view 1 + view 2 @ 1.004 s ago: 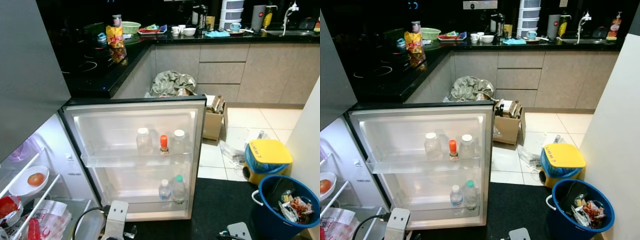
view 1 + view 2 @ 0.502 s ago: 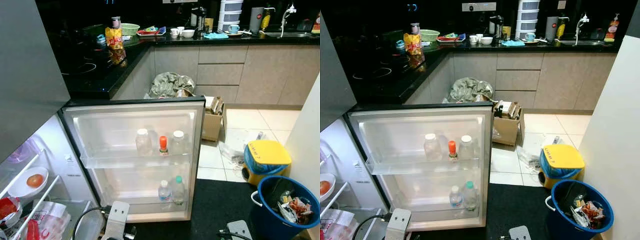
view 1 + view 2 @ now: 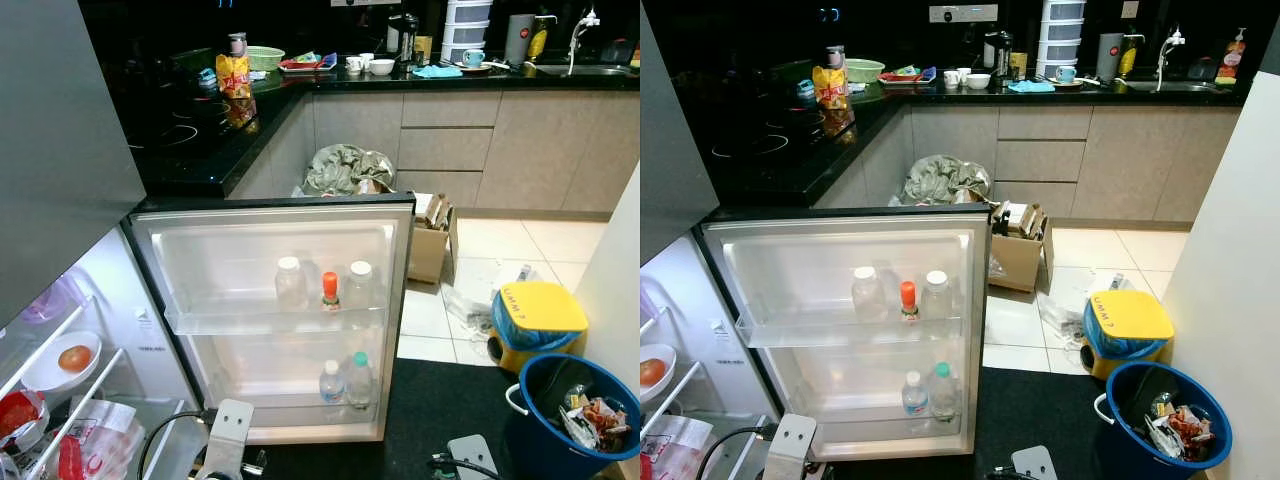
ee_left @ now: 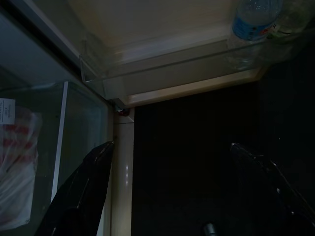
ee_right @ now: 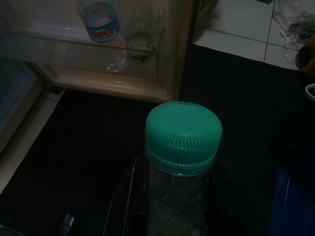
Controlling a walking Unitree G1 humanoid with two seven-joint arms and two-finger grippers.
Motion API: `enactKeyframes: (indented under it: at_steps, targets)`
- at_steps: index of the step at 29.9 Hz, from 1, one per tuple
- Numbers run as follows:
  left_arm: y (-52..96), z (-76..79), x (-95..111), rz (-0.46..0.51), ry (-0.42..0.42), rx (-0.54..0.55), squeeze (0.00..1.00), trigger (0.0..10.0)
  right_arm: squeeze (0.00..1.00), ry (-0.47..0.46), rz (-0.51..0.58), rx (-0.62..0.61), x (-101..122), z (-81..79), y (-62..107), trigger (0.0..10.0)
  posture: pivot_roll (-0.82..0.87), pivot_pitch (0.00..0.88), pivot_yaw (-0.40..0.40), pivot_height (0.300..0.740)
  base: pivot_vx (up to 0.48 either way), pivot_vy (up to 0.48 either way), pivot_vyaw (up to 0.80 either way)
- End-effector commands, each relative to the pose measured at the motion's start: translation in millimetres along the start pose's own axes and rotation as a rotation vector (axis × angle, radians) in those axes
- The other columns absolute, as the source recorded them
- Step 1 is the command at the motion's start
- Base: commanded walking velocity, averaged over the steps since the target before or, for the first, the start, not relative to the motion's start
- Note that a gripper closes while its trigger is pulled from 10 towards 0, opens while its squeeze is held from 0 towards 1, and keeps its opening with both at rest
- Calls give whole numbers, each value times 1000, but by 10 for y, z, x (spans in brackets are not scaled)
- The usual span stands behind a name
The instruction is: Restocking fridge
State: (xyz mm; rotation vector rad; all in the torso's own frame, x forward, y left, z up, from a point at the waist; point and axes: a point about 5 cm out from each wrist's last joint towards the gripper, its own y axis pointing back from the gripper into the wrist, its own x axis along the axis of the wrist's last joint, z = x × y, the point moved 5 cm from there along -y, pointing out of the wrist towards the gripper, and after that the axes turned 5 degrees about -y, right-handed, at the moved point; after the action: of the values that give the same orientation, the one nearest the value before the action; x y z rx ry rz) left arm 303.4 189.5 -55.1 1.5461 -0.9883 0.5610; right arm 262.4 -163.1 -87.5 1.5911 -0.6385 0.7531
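Note:
The fridge door [image 3: 272,300] stands wide open in front of me. Its upper shelf holds two white-capped bottles [image 3: 290,285] and a small orange-capped bottle [image 3: 329,290]. On the lower shelf are a blue-labelled water bottle [image 3: 331,382] and a green-capped bottle [image 3: 359,378]. My right gripper [image 5: 179,201] is shut on a clear bottle with a green cap [image 5: 183,135], held upright low over the black mat, before the door's lower shelf. My left gripper [image 4: 171,147] hangs open and empty above the mat by the door's hinge corner.
Inside the fridge at left sit a white bowl with a round fruit [image 3: 74,357] and red-printed bags [image 3: 70,450]. A blue bucket of rubbish [image 3: 570,415], a yellow-lidded bin [image 3: 538,320] and a cardboard box [image 3: 430,240] stand to the right. A black counter [image 3: 190,140] lies behind the door.
The head view has shifted slightly; the bottles, the door and both arms stay where they were.

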Motion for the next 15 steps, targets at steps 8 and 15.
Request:
enactKeyframes:
  at_steps: [8, 15]
  targets:
    - [28, -48, -96, -28, -24, -4, 0, 10000, 0, -9, -20, -5, -71, -18, 11, 10000, -18, 55, 48, 740, 0, 0, 0]
    - [25, -47, -77, -20, -26, -8, 0, 10000, 0, -9, -18, -3, -74, -32, 11, 10000, -19, 54, 49, 740, 0, 0, 0]
